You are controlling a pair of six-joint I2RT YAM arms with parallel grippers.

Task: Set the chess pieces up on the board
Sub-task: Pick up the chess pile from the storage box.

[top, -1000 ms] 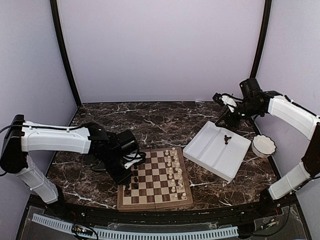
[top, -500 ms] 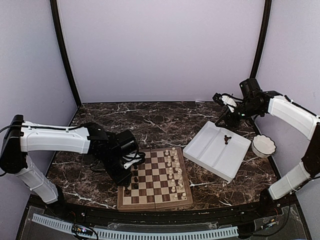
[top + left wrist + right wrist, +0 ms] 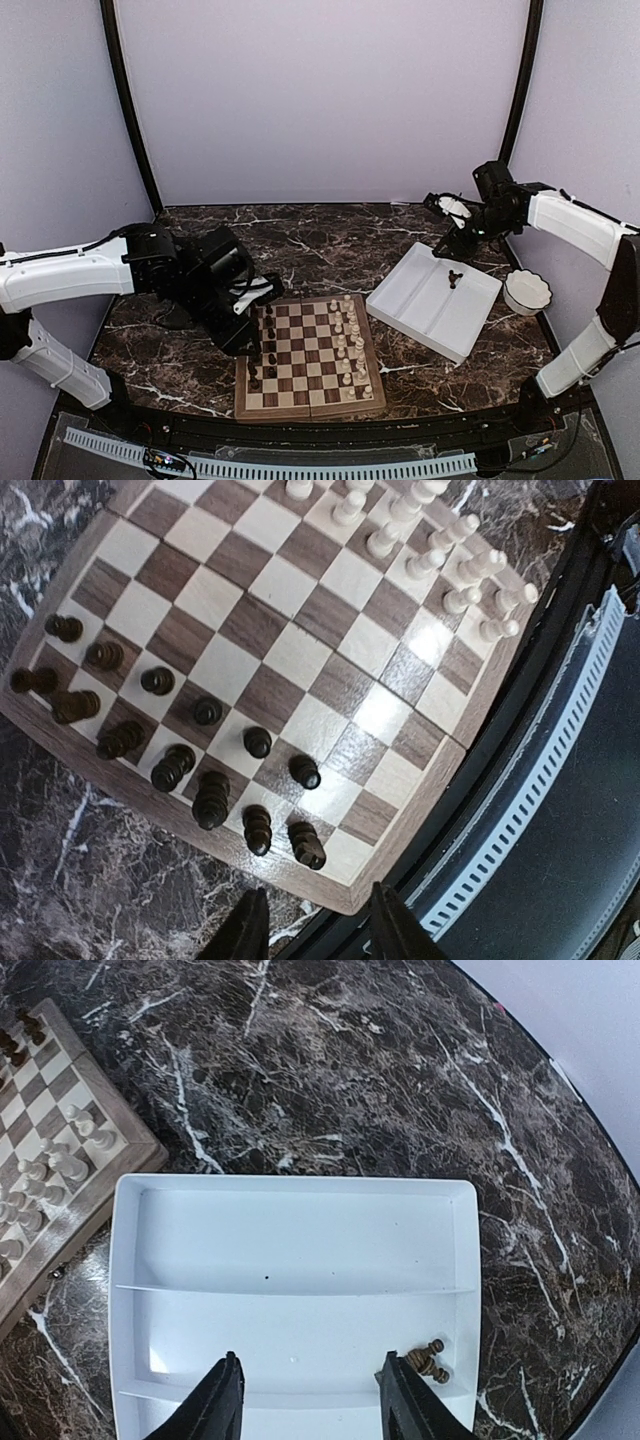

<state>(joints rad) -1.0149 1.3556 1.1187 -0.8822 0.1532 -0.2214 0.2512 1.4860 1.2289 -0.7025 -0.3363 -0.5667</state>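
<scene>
Open, empty: left gripper (image 3: 315,925), right gripper (image 3: 312,1400). Upper right of white divided tray (image 3: 300,1240), tiny dark brown chess pieces (image 3: 426,1361) touching: double-grab risk.

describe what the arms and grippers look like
The left arm and right arm have smooth white tubular shells, black joints and black wrist housings. A thin black cable loops above the left arm's shell. The left gripper and right gripper each end in two tapered black fingers.
</scene>
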